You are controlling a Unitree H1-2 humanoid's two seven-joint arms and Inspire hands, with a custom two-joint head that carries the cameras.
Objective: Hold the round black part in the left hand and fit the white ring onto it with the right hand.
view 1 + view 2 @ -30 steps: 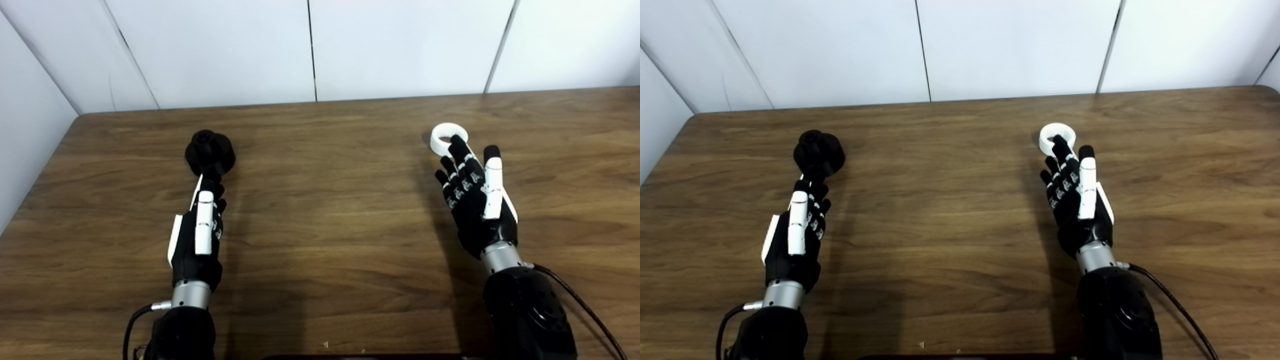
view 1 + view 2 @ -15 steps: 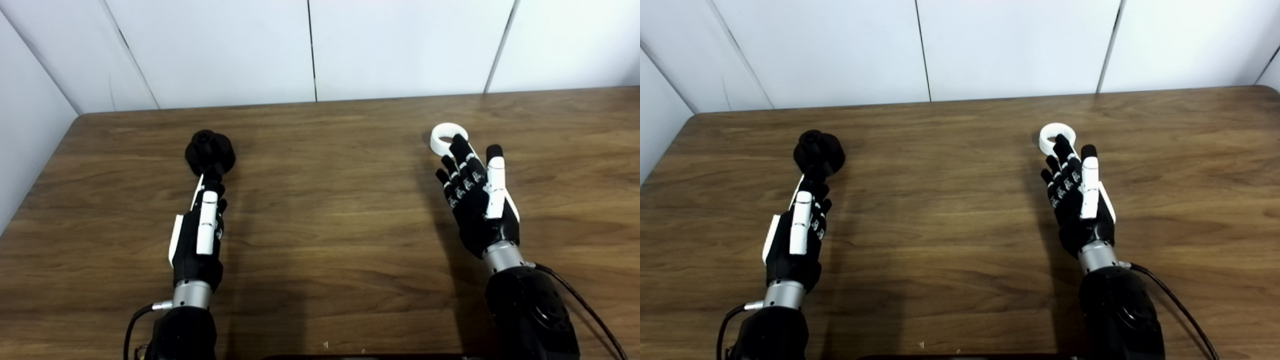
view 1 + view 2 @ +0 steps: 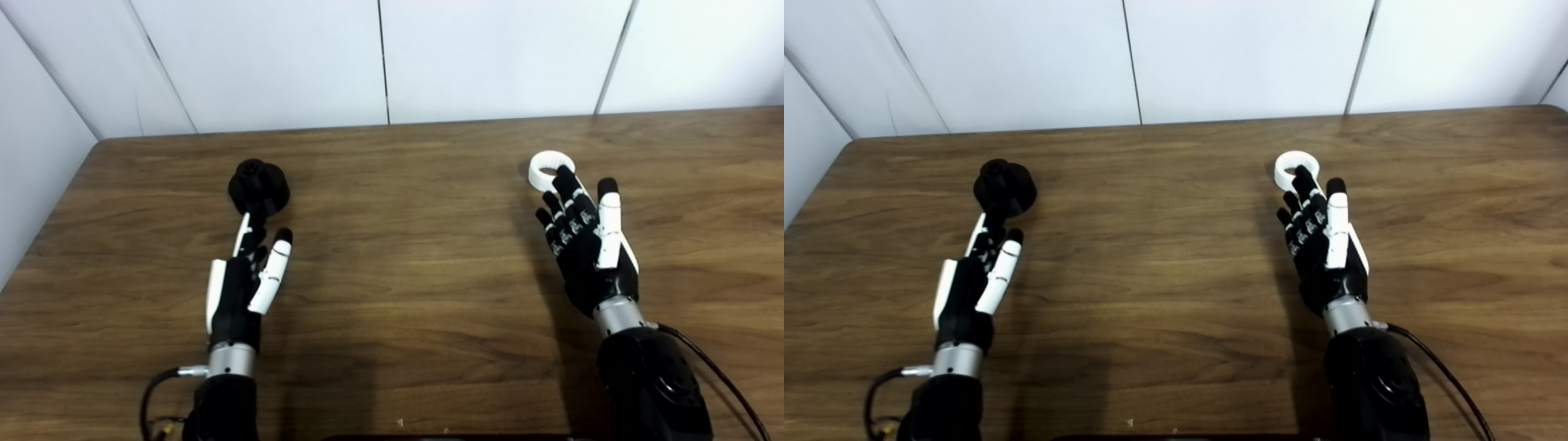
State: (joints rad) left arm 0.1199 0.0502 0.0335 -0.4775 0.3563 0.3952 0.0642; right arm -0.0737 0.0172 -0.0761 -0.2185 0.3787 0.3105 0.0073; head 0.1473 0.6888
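Observation:
The round black part (image 3: pixel 258 185) stands on the wooden table (image 3: pixel 398 257) at the far left. My left hand (image 3: pixel 245 278) lies just in front of it, open, fingers stretched toward the part and the thumb spread out to the right; the fingertips reach its near edge, and whether they touch is unclear. The white ring (image 3: pixel 550 168) lies flat at the far right. My right hand (image 3: pixel 585 245) is open, palm up, and its longest fingertip overlaps the ring's near rim. Neither hand holds anything.
White wall panels (image 3: pixel 380 61) rise behind the table's far edge and along its left side. A black cable (image 3: pixel 716 380) trails from the right forearm. A dark object's edge (image 3: pixel 441 437) shows at the bottom of the picture.
The left thumb has swung out to the right, away from the fingers, and the left hand has turned slightly. The right hand has barely shifted. The part and the ring have stayed put.

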